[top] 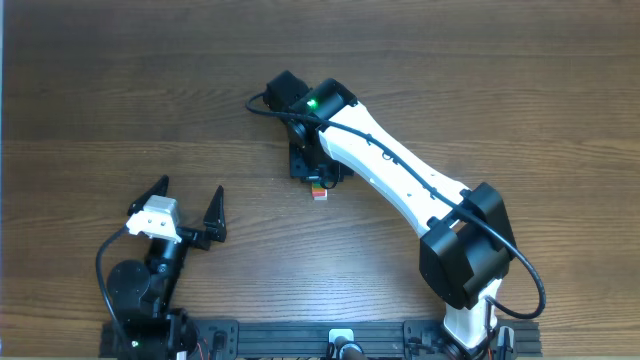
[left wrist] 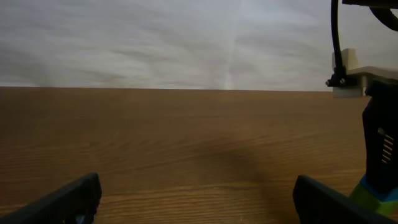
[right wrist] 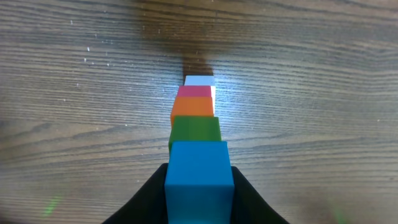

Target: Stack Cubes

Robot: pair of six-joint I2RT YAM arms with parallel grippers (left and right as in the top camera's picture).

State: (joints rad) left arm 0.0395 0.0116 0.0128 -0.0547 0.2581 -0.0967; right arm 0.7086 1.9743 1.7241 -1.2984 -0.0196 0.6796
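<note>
left side: left claw (top: 190,188) is held well above the brown wood-grain desk (top: 480,80), near its own base, fingers spread wide with nothing between them. well apart from the cubes.

centre: right arm reaches up and across to mid-desk. right claw (right wrist: 199,172) pinches a matte blue cube (right wrist: 199,163) by two opposite faces. the blue cube sits atop the stack, above a matte green cube (right wrist: 195,129). under that come an orange cube (right wrist: 194,107), a pink cube (right wrist: 194,91) and a white cube (right wrist: 199,80) on the desk.

step in hand, as i judge it: seat and release the blue cube. cannot tell if it is touching the green cube yet. to do it well: lower straight down until the faces meet, keep the edges square with the green cube, spread the fingers evenly so neither side drags, then lift straight up. the stack is tall and narrow, so a sideways nudge could topple it.

views: the right wrist view looks down the stack and gives the colour order and alignment. the top view hides most of it under the claw, leaving a small bit at the foot. the left wrist view gives a side look with green and blue patches at its edge.
</note>
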